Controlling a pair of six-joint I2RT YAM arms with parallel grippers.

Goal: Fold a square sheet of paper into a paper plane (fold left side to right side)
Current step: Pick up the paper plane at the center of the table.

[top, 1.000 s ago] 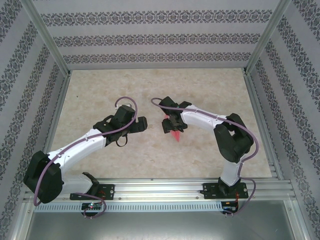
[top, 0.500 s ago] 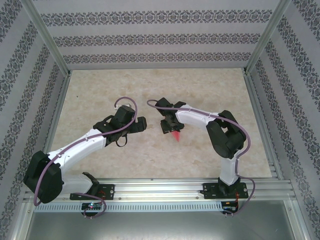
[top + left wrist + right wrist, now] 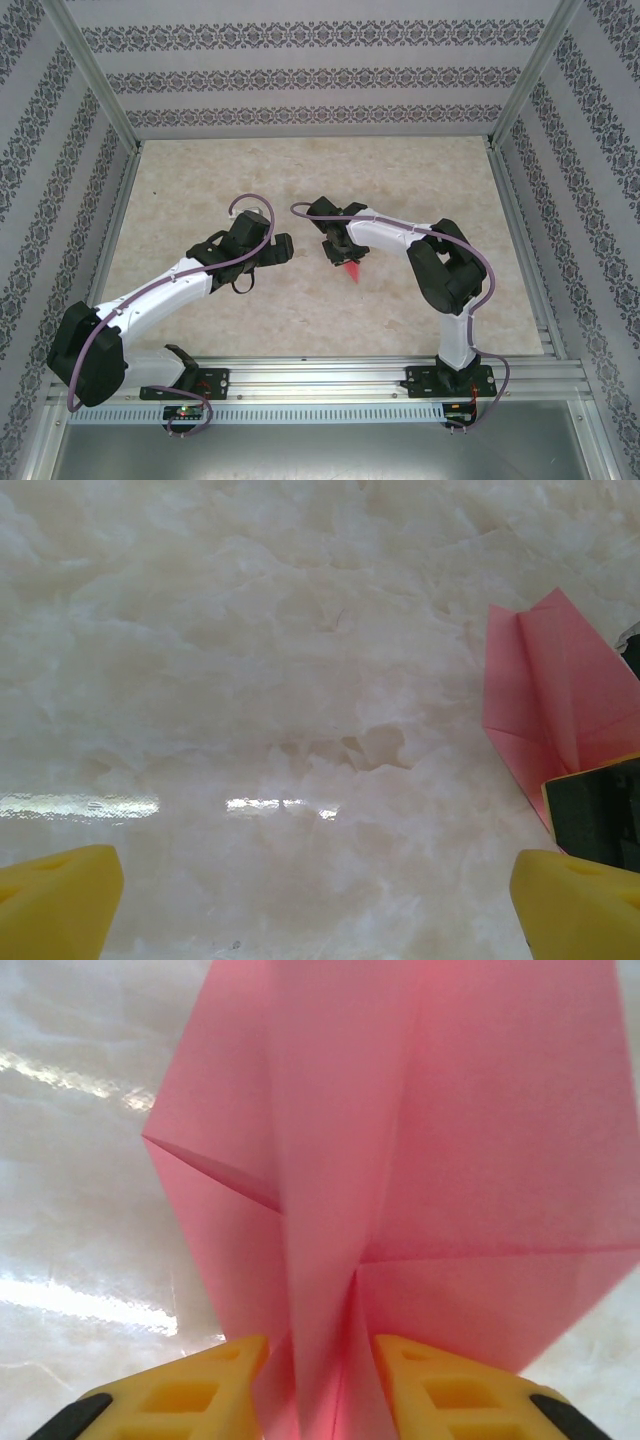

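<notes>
White arms (image 3: 170,282) with black joints (image 3: 88,350); purple cables (image 3: 250,197); yellow tool fingers (image 3: 200,1390).

Glossy cream marble-look tabletop (image 3: 200,180) (perhaps laminate), damask-striped walls (image 3: 300,75), aluminium frame posts (image 3: 93,80).

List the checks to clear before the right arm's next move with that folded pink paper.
1. Right tool clamped on the folded pink paper: not yet, both pads are still closing on its centre ridge.
2. Left tool open and empty: ok.
3. Left tool apart from the paper: ok, the paper is off to its side.
4. Lengthwise creases formed: ok.
5. Paper lifted clear of the table: not yet.
</notes>
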